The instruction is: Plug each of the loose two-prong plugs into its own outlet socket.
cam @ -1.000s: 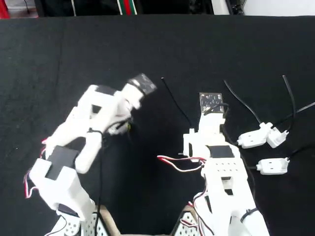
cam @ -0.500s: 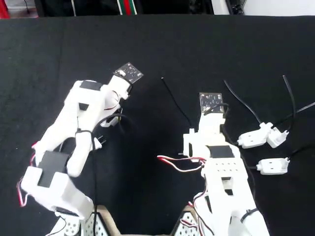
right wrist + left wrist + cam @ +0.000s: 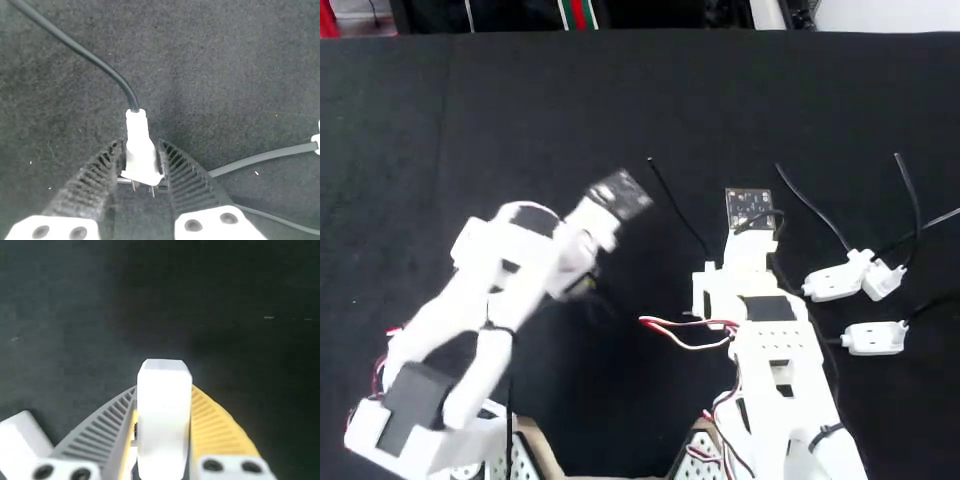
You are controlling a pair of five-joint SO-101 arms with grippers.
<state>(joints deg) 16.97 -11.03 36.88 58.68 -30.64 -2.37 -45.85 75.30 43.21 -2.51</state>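
Note:
My left gripper [image 3: 164,390] is shut on a white block-shaped connector [image 3: 164,415], which stands between the grey and yellow fingers with a blank end facing the camera. In the high view the left arm [image 3: 525,265] leans over the cloth left of centre. A white two-prong plug [image 3: 140,155] is clamped in my right gripper [image 3: 141,146], prongs toward the wrist and black cord [image 3: 75,45] running away over the cloth. That cord [image 3: 675,205] shows in the high view ahead of the right arm [image 3: 755,290].
On the black cloth [image 3: 620,90] to the right lie a joined white connector pair [image 3: 845,275] and a single white connector [image 3: 872,338], each with black cords. Red and white servo wires [image 3: 680,335] hang beside the right arm. The far quarter of the cloth is bare.
The left arm swung away to the left, then came back toward the centre, and its wrist now sits lower and farther right. The right arm has kept still.

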